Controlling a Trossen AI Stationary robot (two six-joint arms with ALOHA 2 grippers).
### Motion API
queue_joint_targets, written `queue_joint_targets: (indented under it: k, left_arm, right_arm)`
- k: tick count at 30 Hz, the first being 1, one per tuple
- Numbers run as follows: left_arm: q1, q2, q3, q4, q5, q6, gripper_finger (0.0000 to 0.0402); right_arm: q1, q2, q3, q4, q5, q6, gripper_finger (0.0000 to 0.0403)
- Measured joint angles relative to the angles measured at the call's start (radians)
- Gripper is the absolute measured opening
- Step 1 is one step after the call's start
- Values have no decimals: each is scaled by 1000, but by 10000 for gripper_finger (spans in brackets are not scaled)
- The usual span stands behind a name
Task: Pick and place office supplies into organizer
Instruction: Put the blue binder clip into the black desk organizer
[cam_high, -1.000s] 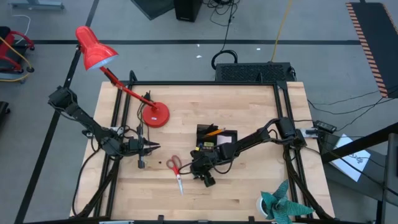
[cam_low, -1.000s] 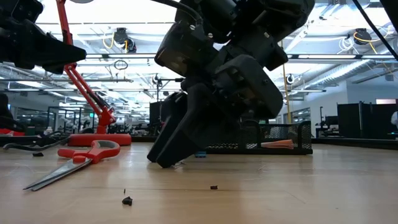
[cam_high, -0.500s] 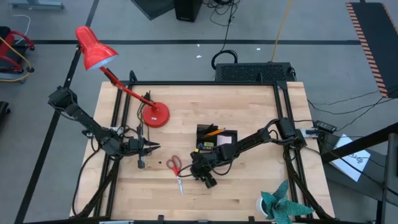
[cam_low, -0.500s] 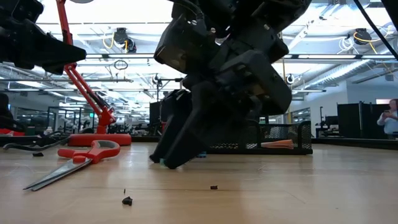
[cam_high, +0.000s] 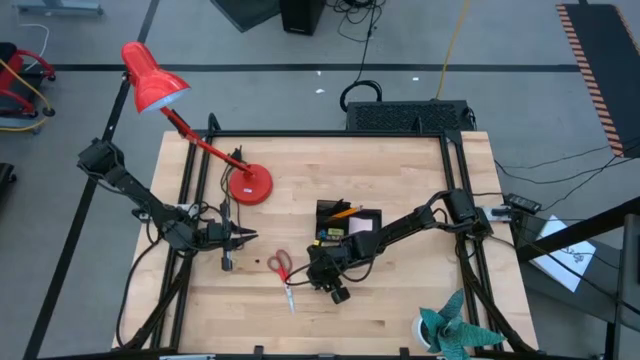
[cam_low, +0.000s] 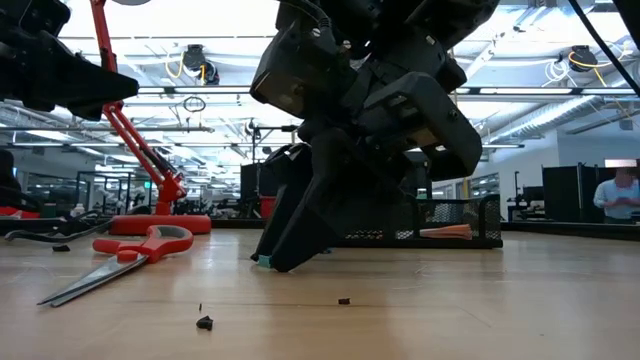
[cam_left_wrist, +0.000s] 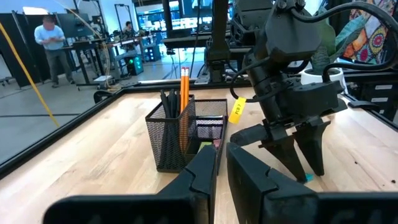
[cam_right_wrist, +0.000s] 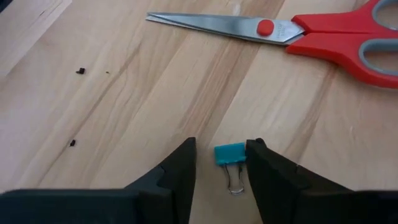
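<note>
We had our right gripper (cam_right_wrist: 221, 163) low on the table, its fingers close on each side of the little blue clip (cam_right_wrist: 230, 153), maybe just touching it. That clip lay near the scissors (cam_right_wrist: 323, 37). Our left gripper (cam_high: 243, 235) waited nearly closed, holding nothing.

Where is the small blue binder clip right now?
The blue binder clip lies on the table between the right gripper's fingers, near the scissors.

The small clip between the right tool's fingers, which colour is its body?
The clip is teal blue, with thin metal wire handles; the right wrist view shows it best.
</note>
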Motion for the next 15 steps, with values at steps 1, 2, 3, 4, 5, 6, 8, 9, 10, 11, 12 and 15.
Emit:
queue_joint_targets:
  k: [1,2,3,4,5,6,8,9,10,11,12,15]
  left_arm:
    - [0,0,0,0,0,0,47]
    - [0,0,0,0,0,0,47]
    - [0,0,0,0,0,0,47]
    - [0,0,0,0,0,0,47]
    - [0,0,0,0,0,0,47]
    - [0,0,0,0,0,0,47]
    - [0,0,0,0,0,0,47]
    - [0,0,0,0,0,0,47]
    - [0,0,0,0,0,0,47]
    - [0,0,0,0,0,0,47]
    - [0,0,0,0,0,0,47]
    - [0,0,0,1,0,0,47]
  right_arm:
    - [0,0,0,0,-2,0,121]
    - [-1,0,0,0,-3,2,113]
    - [-1,0,0,0,-3,5,104]
    - [-2,0,-1,-1,-3,7,95]
    - [-2,0,-1,-1,-3,8,86]
    - [-2,0,-1,-1,-3,8,76]
    - [-2,0,-1,-1,-3,8,60]
    - [-2,-1,-1,-1,-3,8,54]
    - [-2,-6,-1,0,-1,8,49]
    - [-2,-9,-1,5,2,8,47]
    - [-2,-16,-1,7,5,8,47]
    - [-5,-58,-1,6,24,12,57]
